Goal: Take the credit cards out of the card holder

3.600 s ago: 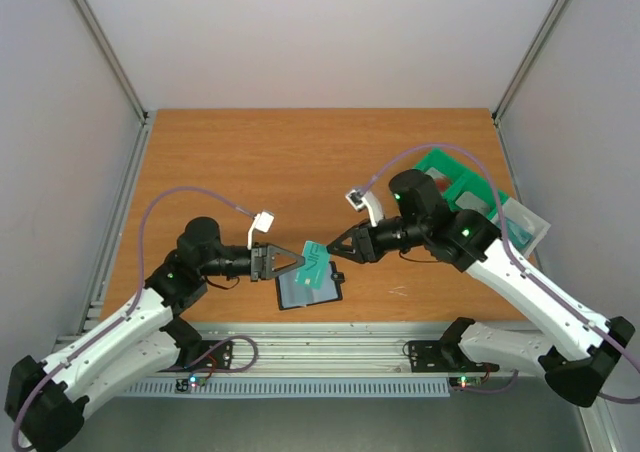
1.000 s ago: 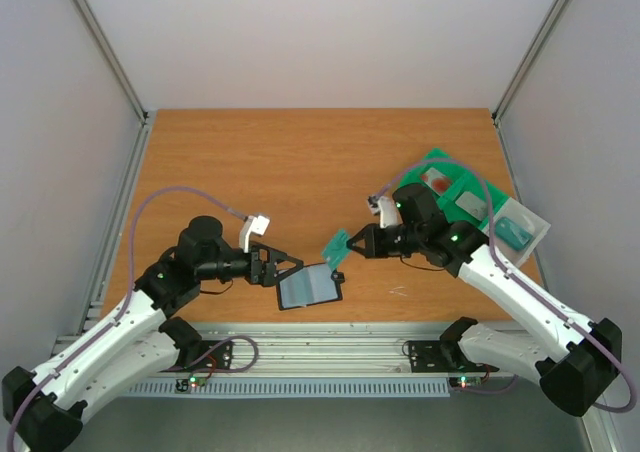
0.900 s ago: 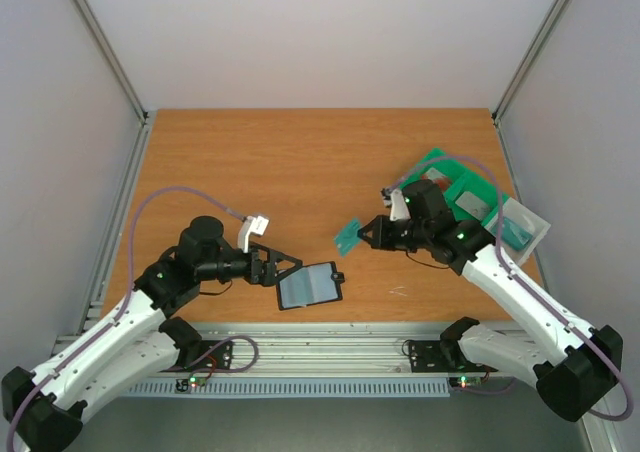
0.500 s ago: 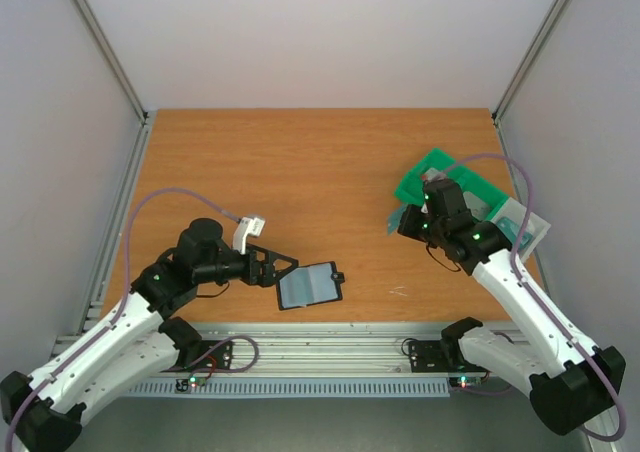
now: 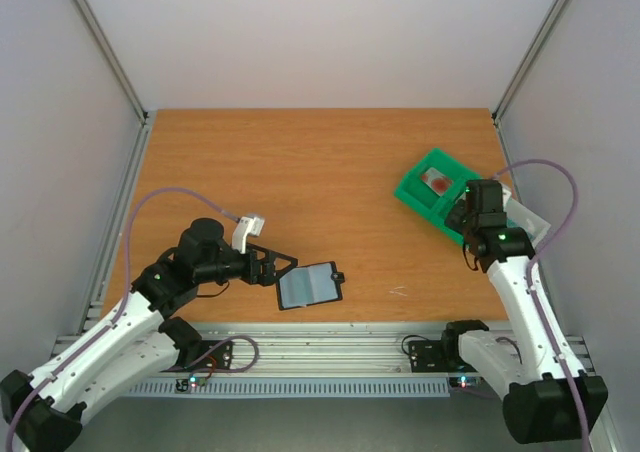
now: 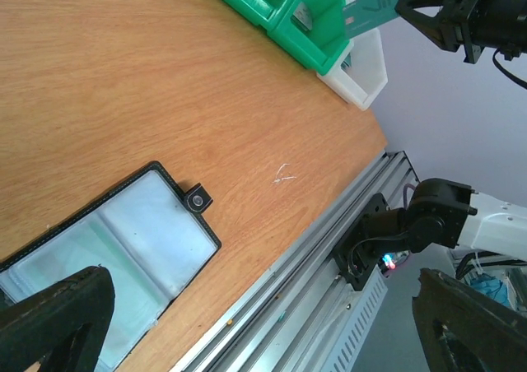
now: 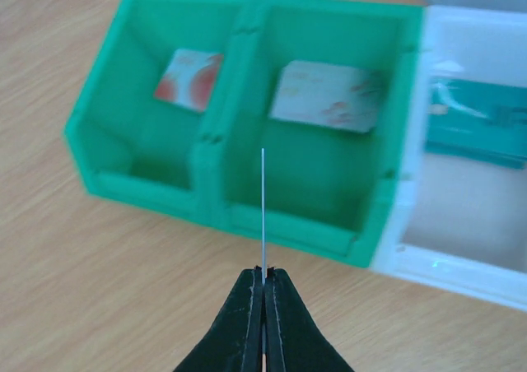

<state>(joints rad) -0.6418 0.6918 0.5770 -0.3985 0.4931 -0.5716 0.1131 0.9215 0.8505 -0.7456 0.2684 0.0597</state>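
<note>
The card holder [image 5: 308, 285] lies open on the table, black-edged with a grey-blue inside [image 6: 107, 257] and its snap tab [image 6: 198, 199] pointing right. I cannot tell whether cards sit in its pockets. My left gripper [image 5: 284, 272] stands open just left of it, touching nothing; its fingers [image 6: 49, 323] frame the wrist view. My right gripper [image 7: 263, 275] is shut on a thin teal card [image 6: 375, 10], seen edge-on [image 7: 263, 207] in front of the green tray [image 7: 222, 199]. In the top view that gripper [image 5: 462, 212] hovers by the tray [image 5: 418, 194].
The green tray's left compartment holds a red-marked card [image 7: 189, 80], its right one a pale card [image 7: 325, 96]. A white bin [image 7: 461, 265] next to it holds a teal item [image 7: 478, 125]. A metal rail [image 5: 330, 342] runs along the near table edge.
My right arm has carried the teal card from beside the card holder to the right, up to the green tray. The left gripper has opened and drawn back slightly.
</note>
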